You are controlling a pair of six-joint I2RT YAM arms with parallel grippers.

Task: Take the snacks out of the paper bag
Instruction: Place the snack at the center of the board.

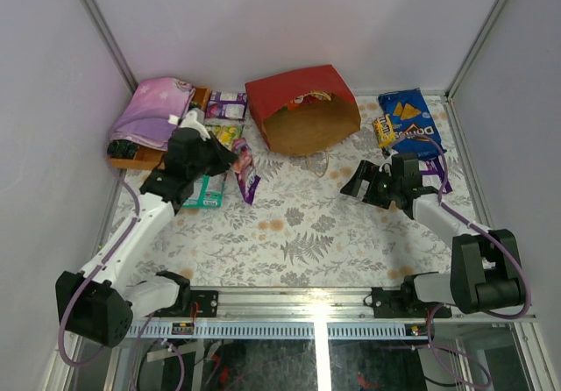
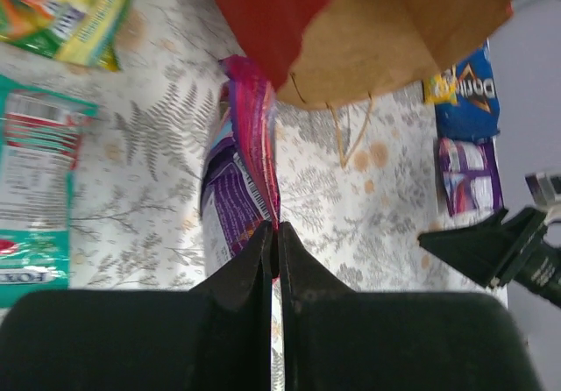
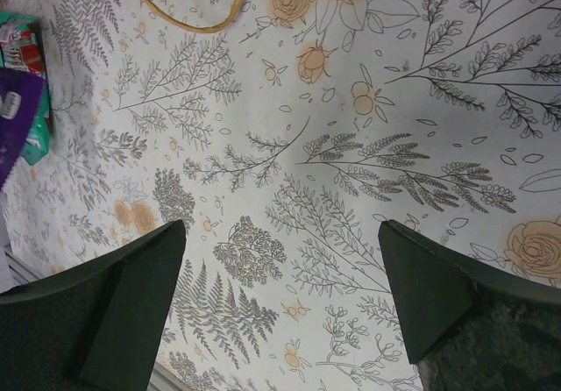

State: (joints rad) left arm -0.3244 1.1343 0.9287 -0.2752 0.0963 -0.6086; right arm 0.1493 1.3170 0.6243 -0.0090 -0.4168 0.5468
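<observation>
Left claw (image 2: 273,233) clamped on purple-white glossy snack packet (image 2: 235,185); right claw (image 3: 280,259) gaping, holding nothing, above floral tablecloth (image 3: 351,145).
Large red paper carrier bag (image 1: 298,84) with brown inside lies on its side at far middle, mouth toward arms, orange packet (image 1: 308,99) showing in it. Held packet sits just left of that mouth. Blue Doritos bag (image 1: 410,119) and small yellow packet (image 1: 383,131) lie right of the bag; teal pouch (image 1: 207,190) and yellow-green candy bag (image 1: 226,134) lie left, near folded pink-purple cloth (image 1: 153,106).

Pale lilac walls (image 1: 263,14), floral tablecloth (image 1: 298,233), metal corner posts (image 1: 100,23), glare on front rail (image 1: 302,296)
</observation>
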